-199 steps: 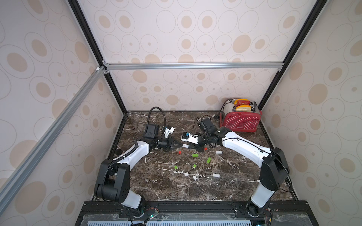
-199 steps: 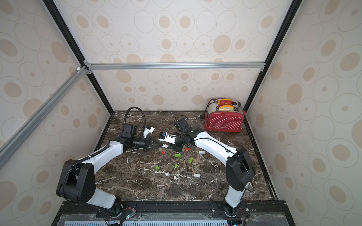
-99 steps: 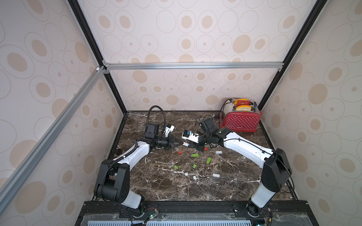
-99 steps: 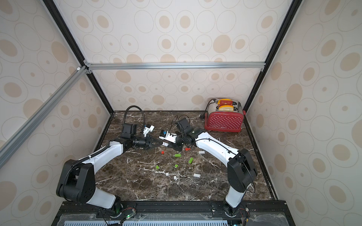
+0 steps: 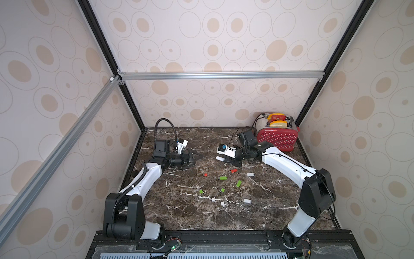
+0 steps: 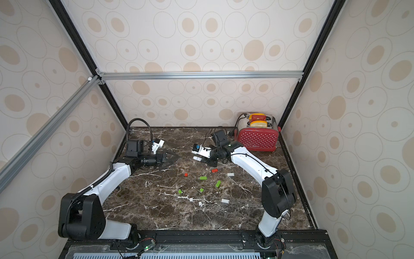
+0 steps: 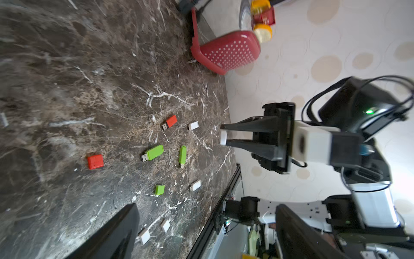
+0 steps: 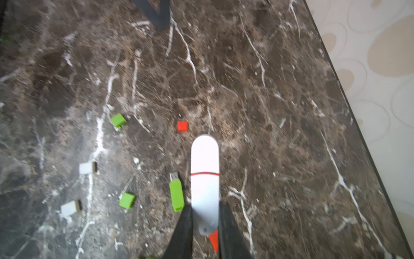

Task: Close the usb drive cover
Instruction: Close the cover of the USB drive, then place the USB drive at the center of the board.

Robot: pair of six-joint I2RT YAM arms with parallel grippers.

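Note:
The usb drive is a white rounded stick with a thin red line around its middle. Its cover end lies flush against the body. My right gripper is shut on the drive's rear end, holding it level well above the marble. In both top views the drive pokes leftward out of the right gripper. My left gripper stands open and empty, a short way left of the drive. The left wrist view shows the drive's tip between the right fingers, with the left gripper spread wide.
A red toaster stands at the back right. Loose pieces lie scattered mid-table: a green drive, a red drive, a red cap, a white piece and several more green and white ones.
The left gripper has opened and drawn back to the left, away from the drive. The right gripper keeps hold of the drive and has shifted slightly right.

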